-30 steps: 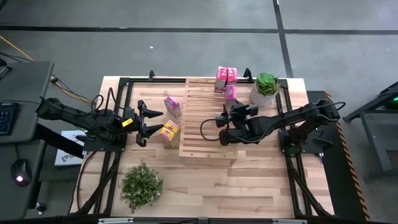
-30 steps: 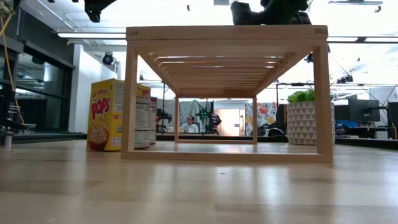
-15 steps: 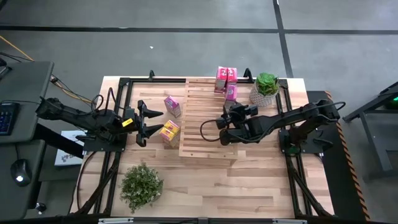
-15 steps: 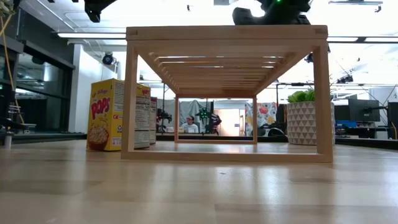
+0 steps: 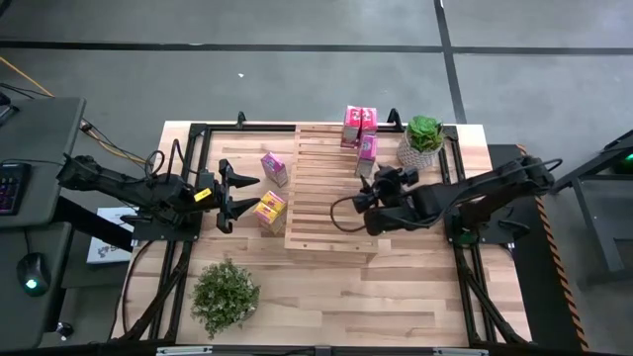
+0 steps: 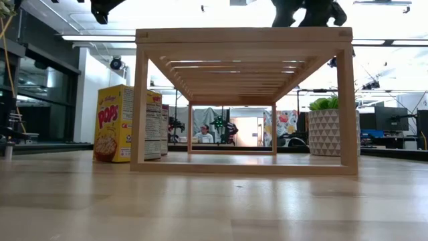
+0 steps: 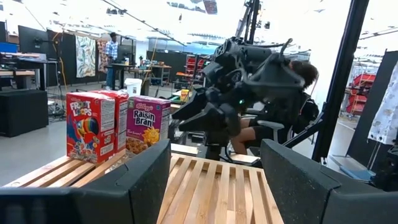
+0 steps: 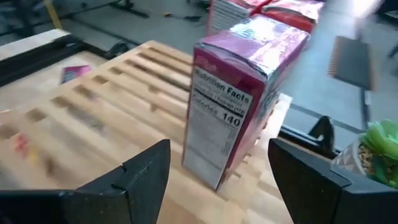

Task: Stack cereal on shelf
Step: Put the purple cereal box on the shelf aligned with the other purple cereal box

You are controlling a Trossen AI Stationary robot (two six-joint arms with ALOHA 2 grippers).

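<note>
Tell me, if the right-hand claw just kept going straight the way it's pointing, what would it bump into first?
Most likely the pink cereal box standing alone on the shelf. The right gripper, fingers open, points straight at it, with only bare slats between. How far off it is, is hard to judge.

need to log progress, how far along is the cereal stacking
Done: three boxes stand on the shelf, two at its far edge and one pink box just in front. In hand: nothing; the right tool hangs open facing that pink box, the left tool waits open beside the shelf. Left: a pink box and a yellow box on the table.
</note>
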